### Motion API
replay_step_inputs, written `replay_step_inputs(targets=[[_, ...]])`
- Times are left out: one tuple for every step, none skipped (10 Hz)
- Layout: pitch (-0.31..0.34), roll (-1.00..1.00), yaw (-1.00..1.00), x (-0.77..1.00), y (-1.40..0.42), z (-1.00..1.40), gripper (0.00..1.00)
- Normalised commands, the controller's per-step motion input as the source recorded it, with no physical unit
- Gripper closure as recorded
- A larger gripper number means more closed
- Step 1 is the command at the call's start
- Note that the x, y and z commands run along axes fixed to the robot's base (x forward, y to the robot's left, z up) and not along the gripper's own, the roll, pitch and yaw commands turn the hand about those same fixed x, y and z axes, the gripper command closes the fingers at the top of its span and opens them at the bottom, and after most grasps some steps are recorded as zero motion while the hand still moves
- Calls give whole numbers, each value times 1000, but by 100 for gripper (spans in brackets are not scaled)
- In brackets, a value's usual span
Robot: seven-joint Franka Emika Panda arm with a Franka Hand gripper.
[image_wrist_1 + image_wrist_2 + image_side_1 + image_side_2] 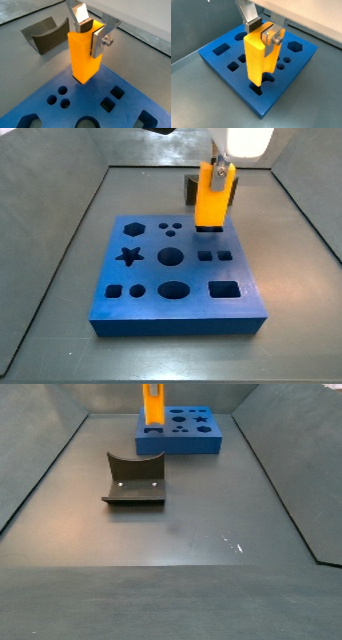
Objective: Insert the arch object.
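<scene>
Single-arm workspace with the gripper [92, 31] positioned above one edge of the thick blue rectangular board with shaped holes [224, 65]. The flat silver fingers [273, 37] are clamped on the upper end of a long orange bar [259, 57], which hangs upright with its lower end just above the arch-shaped hole near the board's edge, not yet in it. The jaws are therefore occupied by the task's piece, for the bar is the arch object. The small dark grey-brown holder with a semicircular scoop [134, 479] lies on the grey table floor [201, 534], apart from the board and untouched; in a side view it rests well clear of the board, towards that camera, with its scoop facing up. In a wrist view the same holder [44, 34] appears on the floor just beyond the board's corner, off to one side of the fingers and lower than them. Its long axis lies flat on the floor, roughly crosswise to the upright bar. Judged from this layout, the arch object is already held over its matching hole, so the task is at the insertion stage: the gripper has to keep hold of the orange bar and lower it into the hole beneath.
</scene>
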Motion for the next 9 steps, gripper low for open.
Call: replay_step_inputs(targets=[[-56, 64, 0, 0, 0, -311, 100], [-44, 39, 0, 3, 0, -409, 100], [-17, 43, -34, 17, 0, -397, 100], [0, 57, -97, 83, 37, -340, 100], [0, 64, -134, 109, 94, -291, 100], [10, 71, -134, 109, 111, -289, 100], [19, 83, -154, 123, 129, -274, 100], [4, 74, -163, 137, 89, -309, 100], [0, 39, -186, 191, 11, -389, 100]])
